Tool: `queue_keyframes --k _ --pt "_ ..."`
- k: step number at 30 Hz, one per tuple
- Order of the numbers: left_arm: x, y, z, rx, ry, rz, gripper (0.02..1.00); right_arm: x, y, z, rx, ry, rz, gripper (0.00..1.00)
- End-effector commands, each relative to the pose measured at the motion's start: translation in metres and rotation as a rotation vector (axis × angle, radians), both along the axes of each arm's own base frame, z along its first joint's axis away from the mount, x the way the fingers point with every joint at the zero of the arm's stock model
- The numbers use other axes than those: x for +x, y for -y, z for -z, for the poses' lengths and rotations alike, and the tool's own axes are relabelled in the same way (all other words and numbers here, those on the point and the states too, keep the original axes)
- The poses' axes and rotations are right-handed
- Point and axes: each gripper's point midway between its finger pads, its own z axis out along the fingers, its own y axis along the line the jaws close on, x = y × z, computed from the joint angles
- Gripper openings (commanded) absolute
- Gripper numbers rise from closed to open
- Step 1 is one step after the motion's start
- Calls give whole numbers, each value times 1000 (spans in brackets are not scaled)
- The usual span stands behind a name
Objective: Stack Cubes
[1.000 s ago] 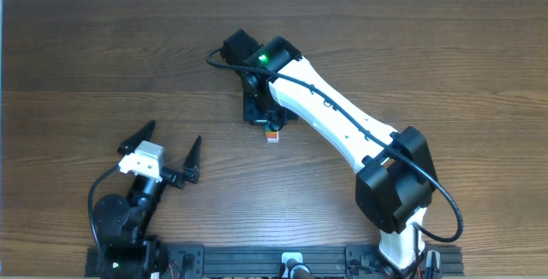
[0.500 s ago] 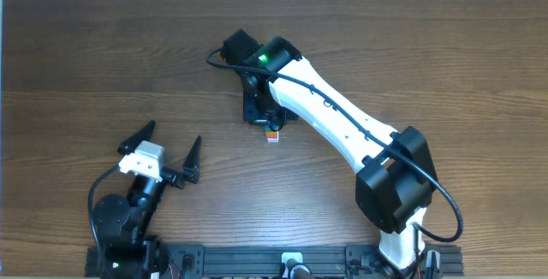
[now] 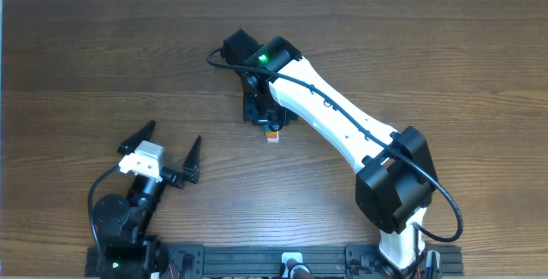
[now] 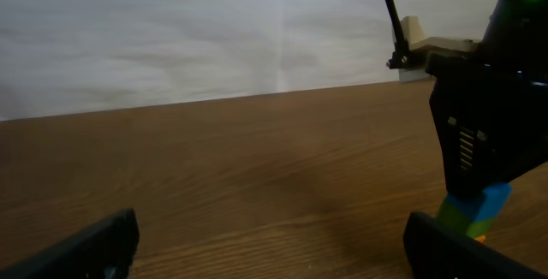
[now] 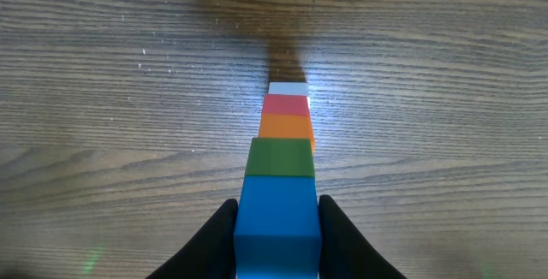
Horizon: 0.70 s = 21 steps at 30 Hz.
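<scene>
The wooden table carries the stack of cubes near its middle. The right arm reaches over the stack, and the right gripper sits directly above it, fingers pinched on the blue cube, the stack's top piece. The left gripper is well apart from the stack, fingers spread wide. Beneath the blue cube are the green cube, orange cube, red cube and white cube.

- Top view: we see soft, even light across the table; a green light glows on the right arm.
- Right wrist view: we note glare on the table just beyond the cube stack ahead of the right gripper, with dark shadow farther out.
- Left wrist view: bright, washed-out wall far ahead of the left gripper.
</scene>
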Motion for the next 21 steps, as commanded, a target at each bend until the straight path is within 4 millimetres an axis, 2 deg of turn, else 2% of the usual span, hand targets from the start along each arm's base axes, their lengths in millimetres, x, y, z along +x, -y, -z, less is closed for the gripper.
queue_keyframes --k 1,5,7,8,9,12,13,15,19,21 --pt "-1 2 1 4 1 13 1000 -2 1 0 -8 9 -1 266" --pt "-1 2 1 4 1 13 1000 -3 2 1 -10 6 -1 288" --pt "-1 2 1 4 1 13 1000 -3 2 1 -10 7 -1 347" --pt "-1 2 1 4 1 13 1000 -3 2 1 -9 8 -1 426" --pt "-1 2 1 4 1 13 1000 -2 1 1 -7 11 -1 553" --pt "-1 2 1 4 1 13 1000 1 0 1 -1 22 0 733" --pt "-1 2 1 4 1 13 1000 3 0 1 -3 30 0 864" --pt "-1 2 1 4 1 13 1000 7 1 1 -10 50 4 993" --pt "-1 2 1 4 1 13 1000 24 2 0 11 99 -17 993" --pt "-1 2 1 4 1 13 1000 41 7 -2 17 144 -20 991"
